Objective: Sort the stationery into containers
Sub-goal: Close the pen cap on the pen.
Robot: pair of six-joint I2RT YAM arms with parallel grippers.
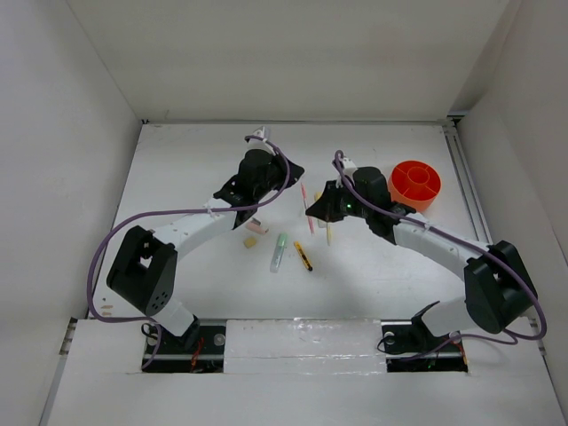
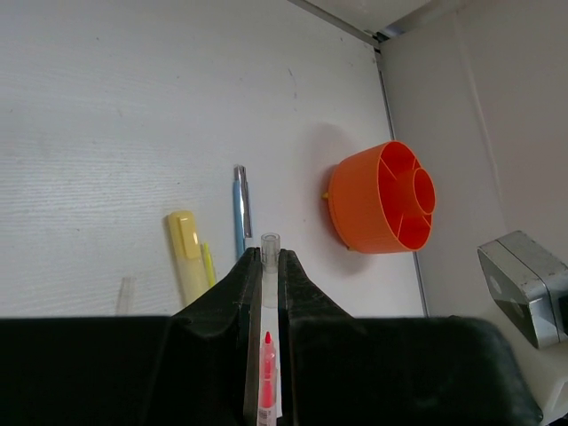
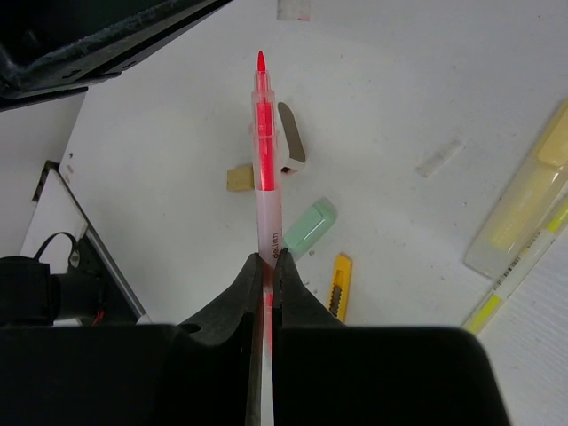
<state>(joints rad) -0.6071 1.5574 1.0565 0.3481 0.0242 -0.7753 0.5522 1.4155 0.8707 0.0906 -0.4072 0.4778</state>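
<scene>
My right gripper [image 3: 268, 259] is shut on the red pen [image 3: 264, 151], whose bare tip points away from it toward my left gripper [image 2: 264, 256]. The left gripper is shut on a clear pen cap [image 2: 270, 253]; the red pen's tip [image 2: 267, 355] sits just short of it between the jaws. In the top view the two grippers [image 1: 295, 173] [image 1: 314, 211] meet mid-table over the red pen [image 1: 308, 209]. The orange divided pot [image 1: 415, 184] stands to the right and also shows in the left wrist view [image 2: 386, 197].
On the table lie a pale green marker [image 1: 279, 252], a short yellow-black utility knife [image 1: 303, 256], pink [image 1: 256, 227] and tan [image 1: 250, 241] erasers, a thin yellow pen [image 1: 327, 232], a yellow marker [image 2: 186, 253] and a grey-blue pen [image 2: 240, 209]. White walls enclose the table.
</scene>
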